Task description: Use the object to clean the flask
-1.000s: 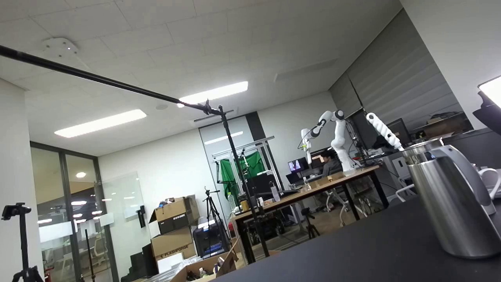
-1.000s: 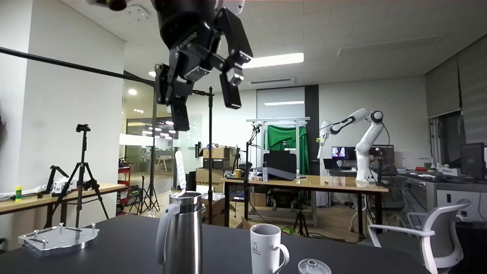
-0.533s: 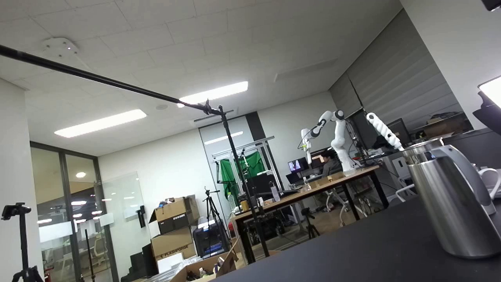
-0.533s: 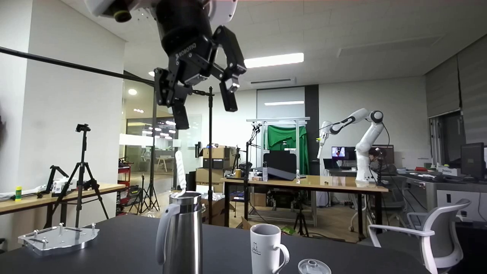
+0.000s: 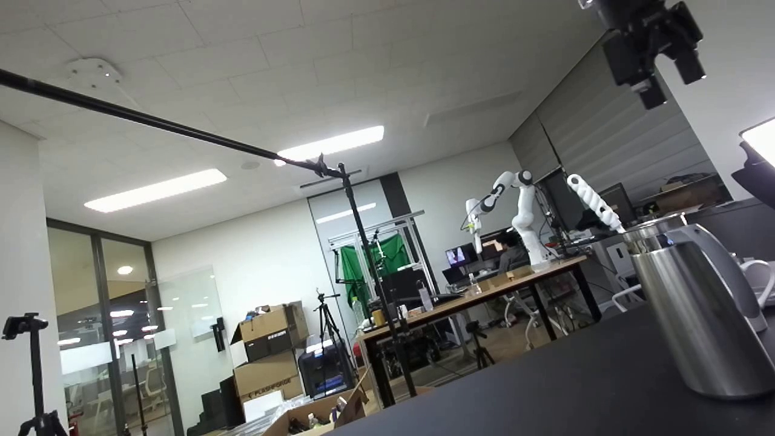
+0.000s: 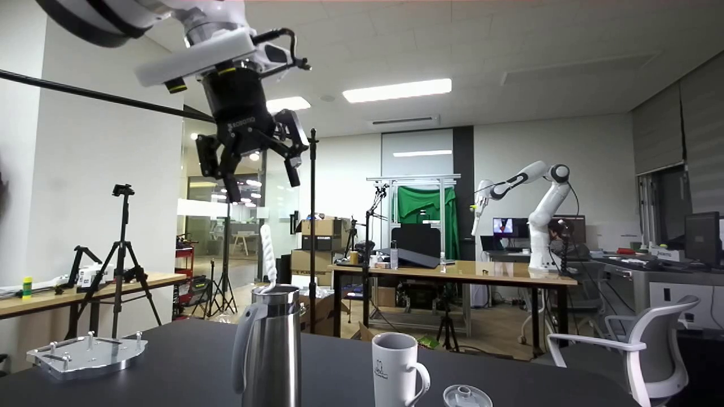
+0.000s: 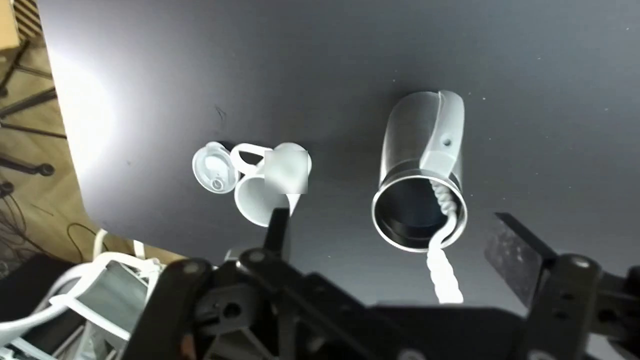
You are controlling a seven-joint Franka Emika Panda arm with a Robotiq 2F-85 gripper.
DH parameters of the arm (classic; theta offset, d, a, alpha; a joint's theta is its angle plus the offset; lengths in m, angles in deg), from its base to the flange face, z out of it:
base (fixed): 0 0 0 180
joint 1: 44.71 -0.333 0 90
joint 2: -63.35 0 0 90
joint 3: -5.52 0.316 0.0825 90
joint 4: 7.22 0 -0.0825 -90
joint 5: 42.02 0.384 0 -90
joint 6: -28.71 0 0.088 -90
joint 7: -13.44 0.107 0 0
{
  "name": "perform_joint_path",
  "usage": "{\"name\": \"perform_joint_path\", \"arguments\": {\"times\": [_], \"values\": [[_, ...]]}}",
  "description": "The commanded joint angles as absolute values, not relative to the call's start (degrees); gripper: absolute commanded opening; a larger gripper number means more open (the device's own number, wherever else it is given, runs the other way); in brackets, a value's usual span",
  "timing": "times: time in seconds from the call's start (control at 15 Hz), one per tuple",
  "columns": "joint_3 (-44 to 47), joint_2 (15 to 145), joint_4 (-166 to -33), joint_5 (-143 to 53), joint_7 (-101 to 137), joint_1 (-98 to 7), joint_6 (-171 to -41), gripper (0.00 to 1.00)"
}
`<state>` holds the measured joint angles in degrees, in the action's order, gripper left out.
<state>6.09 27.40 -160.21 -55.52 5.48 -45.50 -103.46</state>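
Long white ceiling lights (image 6: 397, 91) glow; white walls (image 6: 605, 181) stand behind a wood-topped black-legged table (image 6: 469, 269), stacked brown cardboard boxes (image 6: 305, 261) and a white-framed grey chair (image 6: 659, 345).

Premises classed as a laboratory, of robotics type, in an office-style room. In both exterior views a white robot arm (image 6: 550, 204) stands on a far table (image 6: 475, 269), with a green cloth (image 6: 413, 200) hung at a metal frame (image 6: 442, 215) beyond it. A tripod (image 6: 120, 249) stands before a white wall (image 6: 102, 152). Cartons (image 5: 264, 324) are stacked one on another. Office features noted: glass partition (image 5: 79, 266), strip light (image 6: 399, 90) set in a panelled ceiling (image 5: 303, 72), lit screen (image 6: 503, 226) beyond the table, and a grey, white-framed chair (image 6: 656, 339).
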Motion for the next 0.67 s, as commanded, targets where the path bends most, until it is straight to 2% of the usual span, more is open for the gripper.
{"name": "perform_joint_path", "arguments": {"times": [0.0,0.27,0.33,0.6], "values": [[6.3,35.3,-152.9,-55.9,-2.2,-49.2,-103.3,1.00],[2.6,43.0,-145.3,-52.5,-17.2,-53.1,-102.6,1.00],[5.2,38.2,-150.6,-54.1,-10.9,-51.2,-103.6,1.00],[5.1,39.8,-149.8,-53.6,-12.1,-51.2,-103.7,1.00]]}}
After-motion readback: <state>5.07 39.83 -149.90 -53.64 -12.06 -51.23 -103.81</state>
